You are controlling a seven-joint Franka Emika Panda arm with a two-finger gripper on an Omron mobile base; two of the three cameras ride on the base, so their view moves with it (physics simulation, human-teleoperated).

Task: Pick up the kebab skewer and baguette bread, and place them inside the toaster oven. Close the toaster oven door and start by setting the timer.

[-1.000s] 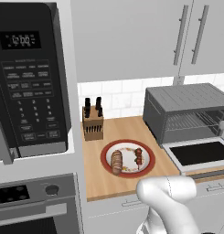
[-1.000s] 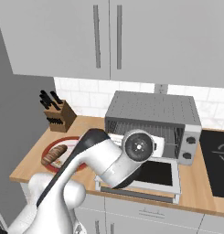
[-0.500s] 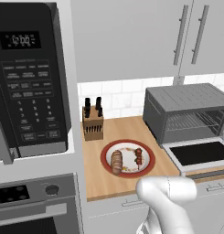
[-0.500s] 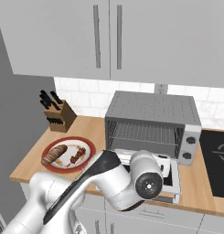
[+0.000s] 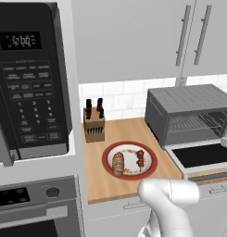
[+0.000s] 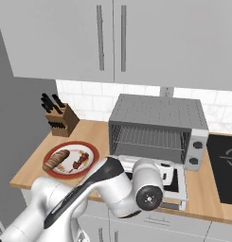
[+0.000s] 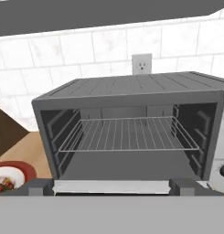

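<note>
Toaster oven (image 6: 157, 126): door (image 5: 203, 155) dropped flat, wire rack bare. Kebab skewer (image 5: 140, 159) and baguette bread (image 5: 118, 164): lodged on the red plate (image 6: 92, 151) left of the oven, skewer nearer it. Gripper: spread wide, nothing held. Risk: the lowered door may be struck when the plate is approached.

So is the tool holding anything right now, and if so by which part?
Nothing is held. The tool is open, and the kebab skewer and baguette bread lie on the plate.
</note>
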